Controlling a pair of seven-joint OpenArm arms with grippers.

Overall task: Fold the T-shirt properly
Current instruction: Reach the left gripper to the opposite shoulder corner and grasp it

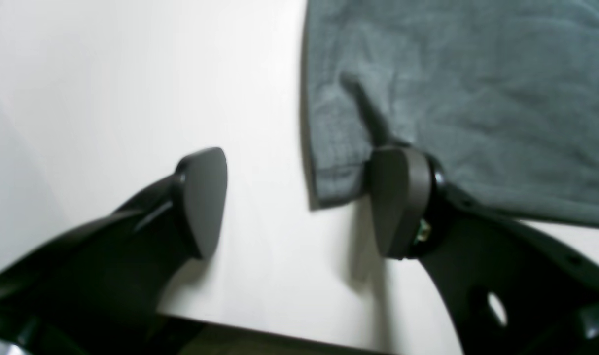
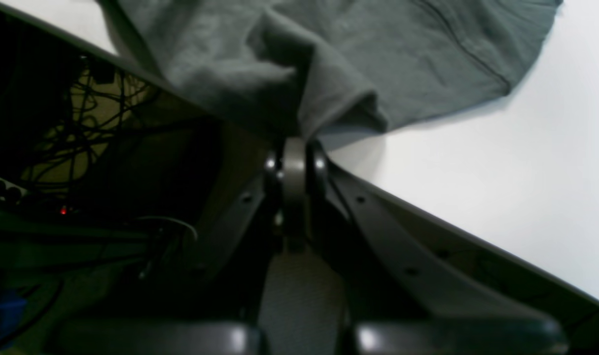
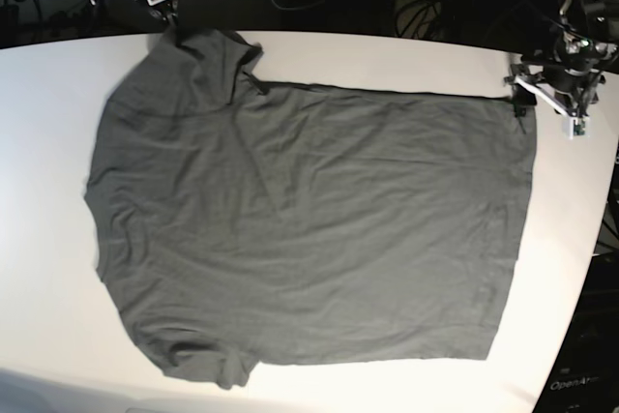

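T-shirt (image 3: 309,229) lies spread flat on the white table (image 3: 39,142); base view hides both pincers' tips, wrist views show them: left gripper (image 1: 299,202) spread at the hem corner (blurred), right gripper (image 2: 294,148) pinching bunched shirt fabric at the table edge

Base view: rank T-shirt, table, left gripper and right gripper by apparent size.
1. table, partly covered
2. T-shirt
3. left gripper
4. right gripper, small at the far edge.
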